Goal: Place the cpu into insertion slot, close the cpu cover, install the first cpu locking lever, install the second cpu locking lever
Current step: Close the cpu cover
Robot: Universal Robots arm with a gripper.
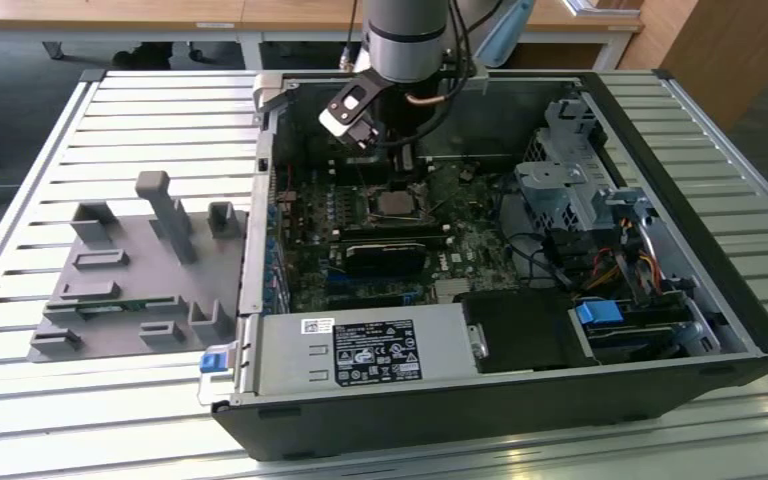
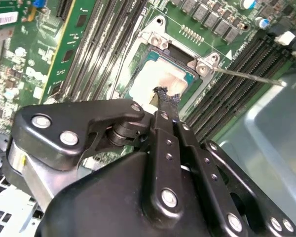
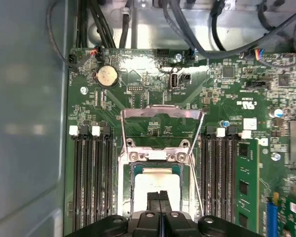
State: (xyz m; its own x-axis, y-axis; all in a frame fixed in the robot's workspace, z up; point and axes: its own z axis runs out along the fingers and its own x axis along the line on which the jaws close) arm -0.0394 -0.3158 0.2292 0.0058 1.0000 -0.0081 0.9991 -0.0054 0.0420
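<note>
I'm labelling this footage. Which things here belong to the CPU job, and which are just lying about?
In the job: silver-topped square cpu, seated in the black square insertion slot; raised silver cpu cover frame; thin wire locking lever; black gripper.
Lying about: grey plastic fixture tray; round silver coin battery; green memory stick.

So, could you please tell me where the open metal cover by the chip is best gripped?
I would grip the cover by its free cross-bar, the edge farthest from the hinge. Come from above, on the side away from the chip. The frame looks tilted back, so that thin bar seems to sit clear of the board, with room to pinch it.
</note>
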